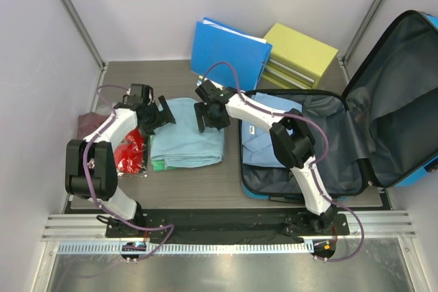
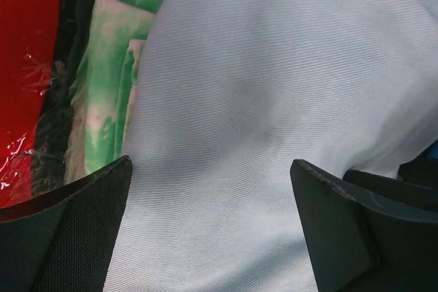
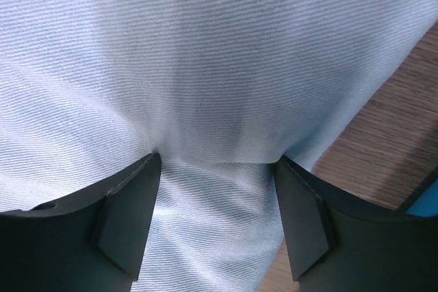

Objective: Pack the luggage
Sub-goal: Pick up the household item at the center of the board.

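Two grippers flank a folded pale-blue garment (image 1: 186, 140) overhead; the luggage (image 1: 356, 121) lies open at right. Left wrist: left gripper (image 2: 212, 227) spread wide over cloth. Right wrist: right gripper (image 3: 217, 220) fingers sit open over bunched fabric.

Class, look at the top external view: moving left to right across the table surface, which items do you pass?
Red plastic-wrapped item → folded light-blue cloth → open luggage, with a blue garment already in its left part.
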Tool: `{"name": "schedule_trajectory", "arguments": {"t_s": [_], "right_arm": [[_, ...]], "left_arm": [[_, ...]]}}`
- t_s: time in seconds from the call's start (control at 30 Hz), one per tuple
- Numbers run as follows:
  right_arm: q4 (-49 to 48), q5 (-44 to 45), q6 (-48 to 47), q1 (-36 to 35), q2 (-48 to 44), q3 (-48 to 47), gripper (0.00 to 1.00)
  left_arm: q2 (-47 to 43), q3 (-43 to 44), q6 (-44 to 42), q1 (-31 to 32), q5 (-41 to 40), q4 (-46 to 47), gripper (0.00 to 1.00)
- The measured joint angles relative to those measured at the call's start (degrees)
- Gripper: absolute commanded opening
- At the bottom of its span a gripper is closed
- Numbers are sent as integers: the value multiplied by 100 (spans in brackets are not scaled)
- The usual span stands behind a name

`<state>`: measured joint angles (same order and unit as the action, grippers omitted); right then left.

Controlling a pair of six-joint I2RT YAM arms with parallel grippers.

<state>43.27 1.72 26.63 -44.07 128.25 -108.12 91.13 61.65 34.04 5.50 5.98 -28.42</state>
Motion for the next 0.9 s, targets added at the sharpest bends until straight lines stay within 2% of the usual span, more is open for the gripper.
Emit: {"name": "schedule_trajectory", "arguments": {"t_s": [0.47,0.73,0.83,0.9], "right_arm": [[219,219,448,0,-671,876,78],[17,-170,522,153,-625,960,78],[-205,-511,581,280,-625,1145,76],[-358,-748,636,350,-627,1263,71]], "left_arm": [[151,-297,22,0,-107,-15,98],[151,-299,22,0,-98,-9,98],[149,-330,22,0,-76,35,98],[140,-348,22,0,-59,59,98]]}}
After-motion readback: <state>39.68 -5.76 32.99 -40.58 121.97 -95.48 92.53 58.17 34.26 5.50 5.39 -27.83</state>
